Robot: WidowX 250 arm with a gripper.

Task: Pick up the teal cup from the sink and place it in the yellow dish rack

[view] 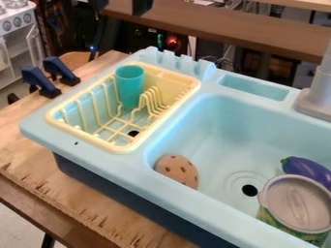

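"What lies in the sink (194,213)?"

"A spotted tan cookie (177,171) at lower centre, and a purple eggplant (309,170) at right (its tip is green), beside a round grey-topped container (298,204)."

"And around it?"

"A grey faucet (318,94) at the right edge, two dark blue clamps (40,83) at upper left by the wooden tabletop (21,138), and a white toy stove (15,18) in the upper left corner."

"Anything higher up?"

"A brown wooden shelf (239,33) across the top."

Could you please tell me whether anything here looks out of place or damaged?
The wooden board looks splintered along its front edge. A cookie lying in the sink also seems odd, since such food would normally stay dry. No spill shows.
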